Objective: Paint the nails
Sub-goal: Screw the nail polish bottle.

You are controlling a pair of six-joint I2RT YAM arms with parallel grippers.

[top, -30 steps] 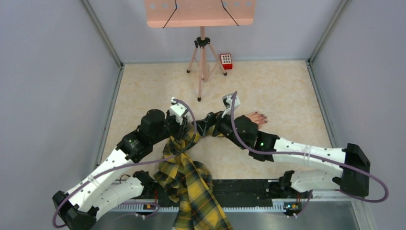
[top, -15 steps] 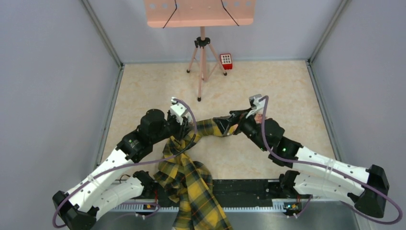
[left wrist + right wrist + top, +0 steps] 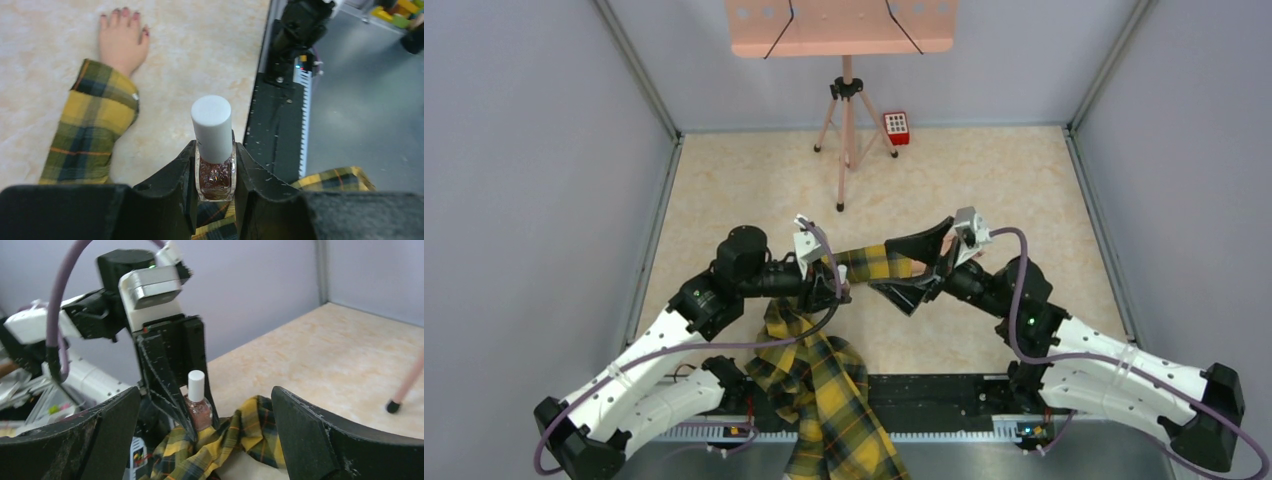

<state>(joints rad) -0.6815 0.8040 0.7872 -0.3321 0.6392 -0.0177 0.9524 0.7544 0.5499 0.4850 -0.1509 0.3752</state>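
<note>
You've got the nails [image 3: 125,10], tiny glossy dark red, on the pale mannequin hand [image 3: 120,42] flat on the marbled table [image 3: 200,55], your left gripper [image 3: 215,150] pinching a glittery glass polish bottle [image 3: 216,180], white cylindrical cap [image 3: 211,125], right gripper [image 3: 205,390] spread wide, empty.

Nails [image 3: 125,10] too small for detail

Robot lab test cell: plain grey walls [image 3: 524,150] box in a beige stone-pattern surface [image 3: 1024,180]. Left arm [image 3: 654,350] and right arm [image 3: 1114,360] are bolted to a black rail [image 3: 934,395] at its near edge. Tripod [image 3: 846,130] with pink board [image 3: 839,25] at far edge.
</note>
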